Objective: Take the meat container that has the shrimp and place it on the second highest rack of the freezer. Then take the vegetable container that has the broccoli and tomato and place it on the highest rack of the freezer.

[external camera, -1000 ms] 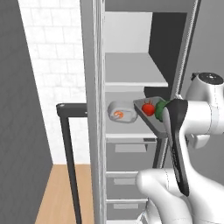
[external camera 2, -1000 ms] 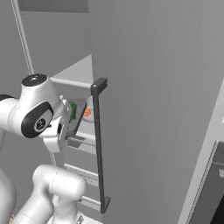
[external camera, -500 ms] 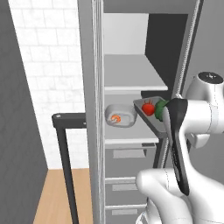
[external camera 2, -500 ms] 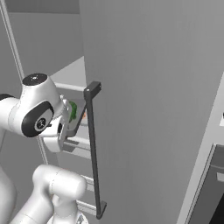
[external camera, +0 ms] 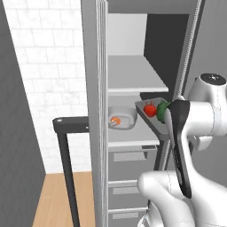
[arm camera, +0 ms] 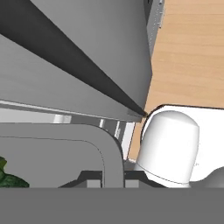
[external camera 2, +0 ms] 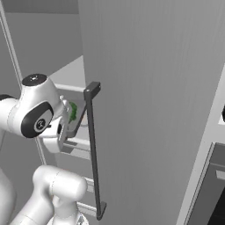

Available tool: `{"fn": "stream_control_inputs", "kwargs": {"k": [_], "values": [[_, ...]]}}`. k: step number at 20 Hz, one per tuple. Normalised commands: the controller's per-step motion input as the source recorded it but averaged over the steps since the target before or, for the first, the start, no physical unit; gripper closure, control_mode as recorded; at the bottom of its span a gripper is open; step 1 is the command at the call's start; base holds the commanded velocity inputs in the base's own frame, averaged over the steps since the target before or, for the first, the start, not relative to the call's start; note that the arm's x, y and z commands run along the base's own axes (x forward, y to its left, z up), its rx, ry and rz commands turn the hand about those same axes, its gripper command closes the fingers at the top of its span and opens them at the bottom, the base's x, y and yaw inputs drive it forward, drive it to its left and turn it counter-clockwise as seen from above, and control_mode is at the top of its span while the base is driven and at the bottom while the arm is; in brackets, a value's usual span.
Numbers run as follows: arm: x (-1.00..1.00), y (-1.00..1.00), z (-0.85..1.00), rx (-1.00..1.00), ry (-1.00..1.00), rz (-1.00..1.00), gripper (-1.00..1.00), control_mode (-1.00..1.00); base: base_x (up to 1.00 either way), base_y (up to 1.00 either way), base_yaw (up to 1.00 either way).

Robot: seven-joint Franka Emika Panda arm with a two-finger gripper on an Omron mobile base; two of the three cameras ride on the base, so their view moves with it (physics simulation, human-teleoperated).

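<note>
The meat container (external camera: pixel 123 118), a light-grey tray with an orange shrimp (external camera: pixel 115 120), rests on the second highest rack (external camera: pixel 133 135) inside the open freezer (external camera: pixel 101 66). Just to its right is the vegetable container (external camera: pixel 147 116), a darker tray with a tomato (external camera: pixel 150 110) and broccoli (external camera: pixel 162 111). It hangs a little above that rack and well below the highest rack (external camera: pixel 133 75). My gripper (arm camera: pixel 111 180) is shut on the tray's rim (arm camera: pixel 110 151). Broccoli (arm camera: pixel 6 177) peeks in at the lower left of the hand view. My forearm hides the hand in the left base view.
The freezer door (external camera 2: pixel 154 110) stands open on the right with its long black bar handle (external camera 2: pixel 92 149). A second black handle (external camera: pixel 64 150) stands left of the cabinet before a white brick wall. Grey drawer fronts (external camera: pixel 128 177) lie below the racks, and wooden floor (external camera: pixel 57 199) is beneath.
The whole picture has shifted slightly, so the camera moved. The vegetable container stays in my gripper at about the same spot beside the shrimp tray.
</note>
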Motion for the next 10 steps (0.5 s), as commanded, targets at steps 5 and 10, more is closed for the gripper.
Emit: {"fn": "stream_control_inputs", "kwargs": {"k": [5, 10], "values": [[-0.16, 0.44, 0.2, 0.0, -0.03, -0.05, 1.0, -1.0, 0.0, 0.0, 0.0], [0.11, 0.3, 0.66, 0.0, -0.1, -0.12, 1.0, -1.0, 0.0, 0.0, 0.0]]}}
